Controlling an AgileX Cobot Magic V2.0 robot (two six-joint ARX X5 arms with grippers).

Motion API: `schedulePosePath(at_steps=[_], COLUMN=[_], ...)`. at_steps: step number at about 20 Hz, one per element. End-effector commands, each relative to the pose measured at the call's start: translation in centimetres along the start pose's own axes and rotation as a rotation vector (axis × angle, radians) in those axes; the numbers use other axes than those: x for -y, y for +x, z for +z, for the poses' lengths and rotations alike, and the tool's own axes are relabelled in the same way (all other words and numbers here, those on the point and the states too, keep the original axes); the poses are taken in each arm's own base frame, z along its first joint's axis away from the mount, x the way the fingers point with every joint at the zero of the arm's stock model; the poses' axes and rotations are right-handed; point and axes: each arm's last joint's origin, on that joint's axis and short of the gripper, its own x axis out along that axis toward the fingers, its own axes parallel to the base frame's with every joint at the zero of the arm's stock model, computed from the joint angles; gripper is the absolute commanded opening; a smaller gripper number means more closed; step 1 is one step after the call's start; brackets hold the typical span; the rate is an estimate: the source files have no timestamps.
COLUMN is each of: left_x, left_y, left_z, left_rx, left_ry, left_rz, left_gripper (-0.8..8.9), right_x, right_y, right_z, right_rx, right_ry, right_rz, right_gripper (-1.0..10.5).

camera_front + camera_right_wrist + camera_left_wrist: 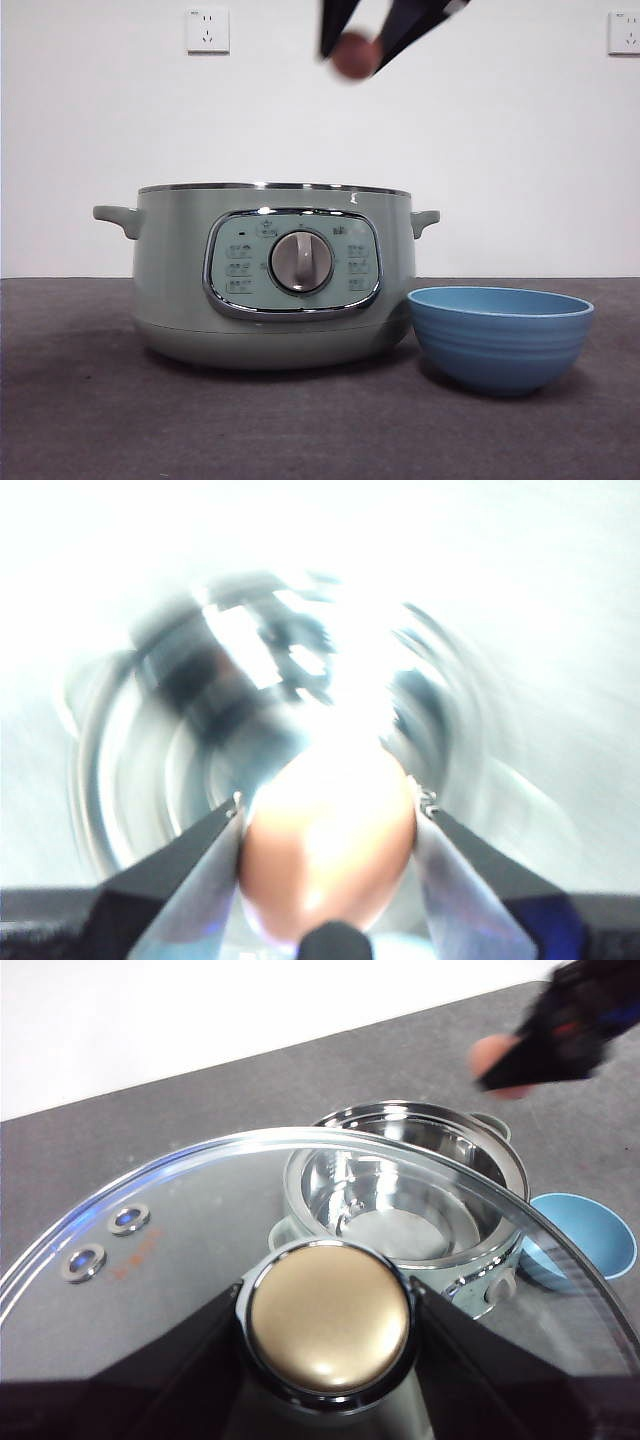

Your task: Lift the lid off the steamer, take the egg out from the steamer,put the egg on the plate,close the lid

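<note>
The pale green steamer (270, 275) stands open on the table, its chrome inside showing in the left wrist view (400, 1195). My left gripper (328, 1325) is shut on the knob of the glass lid (180, 1250) and holds it up beside the pot. My right gripper (358, 50) is shut on the brown egg (355, 55) high above the pot. The egg (325, 850) fills the space between its jaws in the blurred right wrist view, and my right gripper (550, 1045) also shows over the pot in the left wrist view. The blue bowl (500, 335) sits right of the pot.
The table (80, 420) is dark grey, with a white wall and two sockets (207, 30) behind. The blue bowl stands close against the pot's right side (580, 1240).
</note>
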Motion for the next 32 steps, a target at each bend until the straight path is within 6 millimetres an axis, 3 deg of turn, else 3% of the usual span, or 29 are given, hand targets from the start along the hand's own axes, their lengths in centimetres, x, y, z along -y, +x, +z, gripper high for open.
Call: schedulePosePath(at_steps=[1,3,6,11,15,24,32], left_x=[0.0,0.1,0.1,0.1,0.1,0.1,0.1], left_y=[-0.4,-0.4,-0.4,-0.4,-0.4,-0.4,-0.4], left_z=[0.6,0.7,0.8,0.8,0.7,0.7,0.6], left_rx=[0.079,0.087,0.095,0.096,0.093,0.087,0.077], left_ry=[-0.002,-0.001,-0.001,-0.001,0.000,0.000,0.000], left_rz=[-0.002,-0.036,-0.046,-0.046,-0.047,-0.048,-0.050], left_gripper=[-0.08,-0.08,-0.08,-0.08,-0.08,-0.08,-0.08], right_x=[0.3,1.2,2.1,3.4,3.3,3.6,3.7], right_y=[-3.6,-5.8,-5.6,-0.5,4.2,11.6,13.4], right_z=[-0.8,-2.0,-5.3,-11.6,-14.4,-16.8,-18.1], right_rx=[0.013,-0.004,-0.066,-0.144,-0.145,-0.299,-0.388], right_ry=[-0.025,-0.004,0.029,0.096,0.130,0.130,0.136], right_rz=[-0.031,-0.050,-0.074,-0.093,-0.002,-0.009,-0.011], right_gripper=[-0.2,-0.2,-0.2,-0.2,-0.2,-0.2,-0.1])
